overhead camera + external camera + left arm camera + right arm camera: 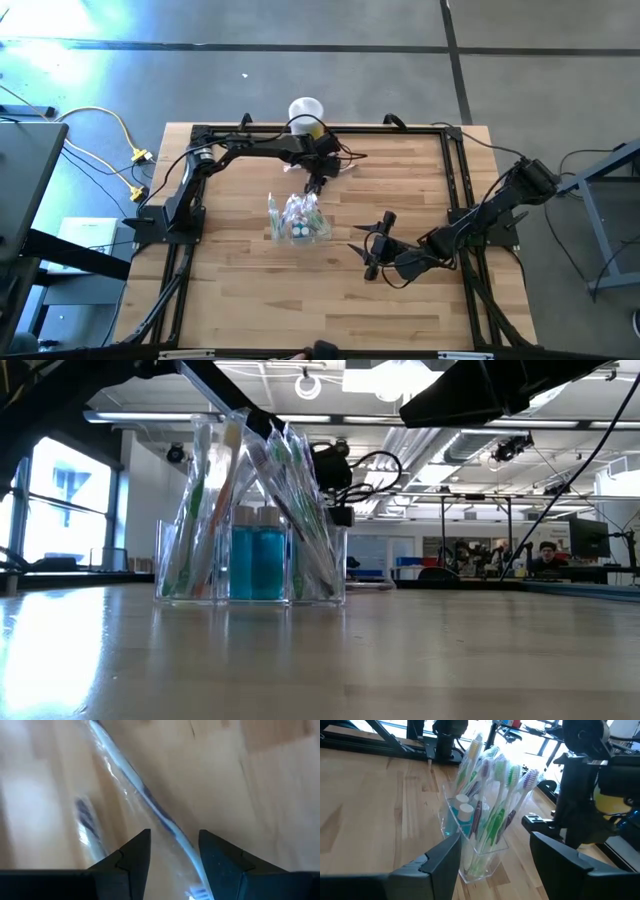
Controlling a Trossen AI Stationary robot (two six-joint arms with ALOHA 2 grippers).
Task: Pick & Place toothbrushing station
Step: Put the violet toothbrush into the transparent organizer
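Mid-table, toothbrushing station; wrapped toothbrush behind it

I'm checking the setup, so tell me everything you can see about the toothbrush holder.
The toothbrush holder is a clear plastic container standing upright on the wooden table, near its middle. It holds wrapped toothbrushes leaning outward and two blue bottles with white caps. The left gripper is reaching for a wrapped toothbrush on the table behind it.

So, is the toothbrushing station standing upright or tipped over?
Upright: in the low view the toothbrushing station sits flat on the table, toothbrushes pointing up.
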